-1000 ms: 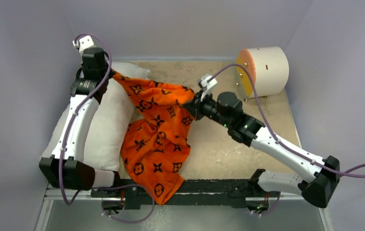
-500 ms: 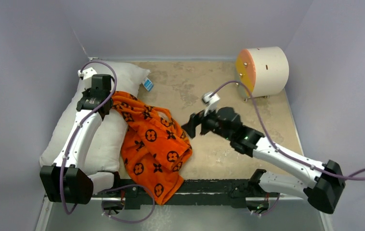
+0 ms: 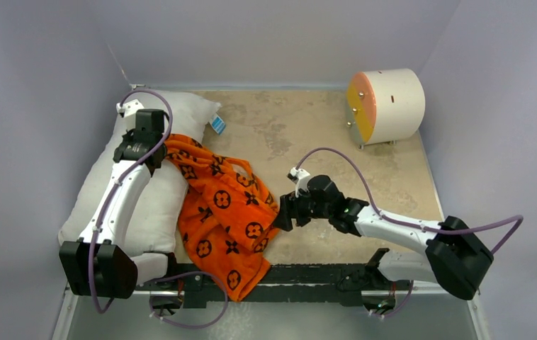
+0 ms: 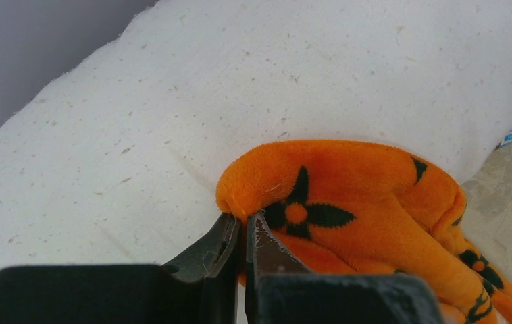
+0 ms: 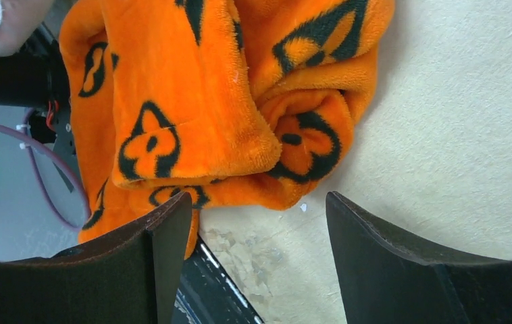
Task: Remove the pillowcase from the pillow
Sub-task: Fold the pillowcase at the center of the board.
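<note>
A: What sits on the tan, mottled table (image 3: 308, 134)?
B: 3 things: a white pillow (image 3: 193, 115) along the left side, an orange pillowcase (image 3: 223, 212) crumpled against it at lower centre, and an orange-faced white cylinder (image 3: 393, 103) at upper right.

A: Where's the pillowcase (image 3: 227, 212)?
B: Crumpled, orange with black motifs, lying beside the white pillow (image 3: 161, 205), one end on its right edge.
A: Is the pillow bare?
B: Seemingly; it lies flat along the left side.
</note>
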`<state>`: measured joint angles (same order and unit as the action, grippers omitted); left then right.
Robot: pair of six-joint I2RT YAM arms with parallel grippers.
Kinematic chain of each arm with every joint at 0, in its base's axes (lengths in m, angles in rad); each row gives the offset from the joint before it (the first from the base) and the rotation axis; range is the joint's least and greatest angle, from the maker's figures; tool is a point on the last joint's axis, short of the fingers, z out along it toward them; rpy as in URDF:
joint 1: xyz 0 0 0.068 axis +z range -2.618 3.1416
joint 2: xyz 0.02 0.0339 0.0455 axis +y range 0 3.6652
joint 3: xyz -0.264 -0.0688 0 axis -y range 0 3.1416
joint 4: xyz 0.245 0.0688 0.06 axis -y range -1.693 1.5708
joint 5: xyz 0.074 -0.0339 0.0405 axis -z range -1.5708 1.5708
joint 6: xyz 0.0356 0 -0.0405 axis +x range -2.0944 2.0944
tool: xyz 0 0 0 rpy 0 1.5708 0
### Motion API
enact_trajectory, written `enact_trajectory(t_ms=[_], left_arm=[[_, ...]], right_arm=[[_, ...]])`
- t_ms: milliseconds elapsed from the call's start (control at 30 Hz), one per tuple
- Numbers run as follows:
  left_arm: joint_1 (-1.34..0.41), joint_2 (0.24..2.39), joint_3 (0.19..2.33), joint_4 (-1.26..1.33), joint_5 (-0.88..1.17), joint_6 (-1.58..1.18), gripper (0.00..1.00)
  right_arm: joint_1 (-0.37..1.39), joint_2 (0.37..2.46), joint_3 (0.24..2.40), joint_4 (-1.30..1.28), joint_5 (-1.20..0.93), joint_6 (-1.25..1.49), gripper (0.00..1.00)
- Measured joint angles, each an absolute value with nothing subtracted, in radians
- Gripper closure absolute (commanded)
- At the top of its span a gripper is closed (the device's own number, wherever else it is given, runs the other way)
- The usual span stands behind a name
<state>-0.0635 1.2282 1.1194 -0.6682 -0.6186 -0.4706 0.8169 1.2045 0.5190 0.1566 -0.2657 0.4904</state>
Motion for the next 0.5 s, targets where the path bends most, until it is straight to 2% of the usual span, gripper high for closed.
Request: enact_trajectory(t_ms=[233,500], left_arm=[[-0.064,1.23,1.119,-0.668,-0.601,-0.471,1.0],[-0.063,1.23,1.119,-0.668,-0.595,-0.467,1.0]], right_arm=[[0.817,1.226,0.515,0.241,-0.328,0.507,0.26],[0.817,1.373,0.525,0.33,-0.362,0.514,0.29]])
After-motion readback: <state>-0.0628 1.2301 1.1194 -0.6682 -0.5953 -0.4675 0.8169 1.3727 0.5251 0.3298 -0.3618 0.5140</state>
